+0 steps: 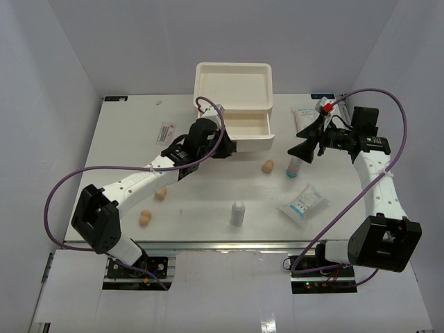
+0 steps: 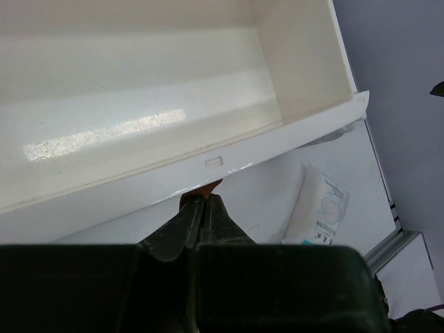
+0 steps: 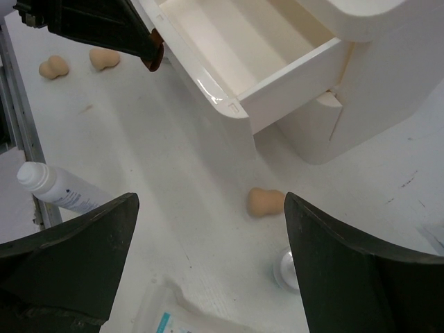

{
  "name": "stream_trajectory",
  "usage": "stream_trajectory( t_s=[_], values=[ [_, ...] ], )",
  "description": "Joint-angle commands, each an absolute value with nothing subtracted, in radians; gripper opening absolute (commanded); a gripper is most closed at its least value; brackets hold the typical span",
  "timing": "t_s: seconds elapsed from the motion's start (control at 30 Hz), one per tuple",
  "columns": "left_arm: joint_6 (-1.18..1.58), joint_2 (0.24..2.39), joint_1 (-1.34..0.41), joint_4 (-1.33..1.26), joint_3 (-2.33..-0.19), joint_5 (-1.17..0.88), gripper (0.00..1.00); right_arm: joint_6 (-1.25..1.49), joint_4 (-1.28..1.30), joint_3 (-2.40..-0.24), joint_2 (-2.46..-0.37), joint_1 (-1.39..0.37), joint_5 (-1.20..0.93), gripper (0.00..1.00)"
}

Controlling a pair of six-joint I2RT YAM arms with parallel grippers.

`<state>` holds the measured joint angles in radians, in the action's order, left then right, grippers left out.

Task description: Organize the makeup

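The white drawer box (image 1: 234,83) has its lower drawer (image 1: 246,127) pulled out and empty. My left gripper (image 1: 229,147) is shut on the drawer's red-brown handle (image 2: 206,189). My right gripper (image 1: 305,143) is open and empty, above a tan sponge (image 1: 268,166) and an upright white bottle (image 1: 295,166). In the right wrist view the sponge (image 3: 266,202) and the bottle cap (image 3: 288,269) lie between the open fingers (image 3: 83,243). Two more sponges (image 1: 161,193) (image 1: 145,218) lie at the left. A second bottle (image 1: 238,213) stands near the front. A white-blue sachet lies at the right (image 1: 303,202) (image 1: 302,119).
A clear packet (image 1: 167,130) lies left of the drawer box. The box stands at the table's back edge. The sachet also shows in the left wrist view (image 2: 322,208), beyond the drawer's front wall (image 2: 229,156). Grey walls enclose the table on three sides.
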<state>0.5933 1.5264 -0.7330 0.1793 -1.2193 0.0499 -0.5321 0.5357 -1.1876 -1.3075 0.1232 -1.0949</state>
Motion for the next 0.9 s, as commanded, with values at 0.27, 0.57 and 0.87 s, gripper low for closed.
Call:
stream_trajectory(
  t_s=[0.27, 0.57, 0.87],
  values=[
    [0.567, 1.403, -0.741, 0.179, -1.182, -0.037, 0.60, -1.001, 0.853, -1.263, -1.298, 0.114, -1.154, 0.93],
    [0.502, 1.317, -0.741, 0.179, -1.179, -0.159, 0.86, -1.203, 0.954, -1.296, -1.318, 0.107, -1.119, 0.99],
    [0.519, 1.188, -0.739, 0.185, -1.099, -0.126, 0.95, -1.490, 1.133, -1.265, -1.310, -0.035, -1.018, 1.00]
  ],
)
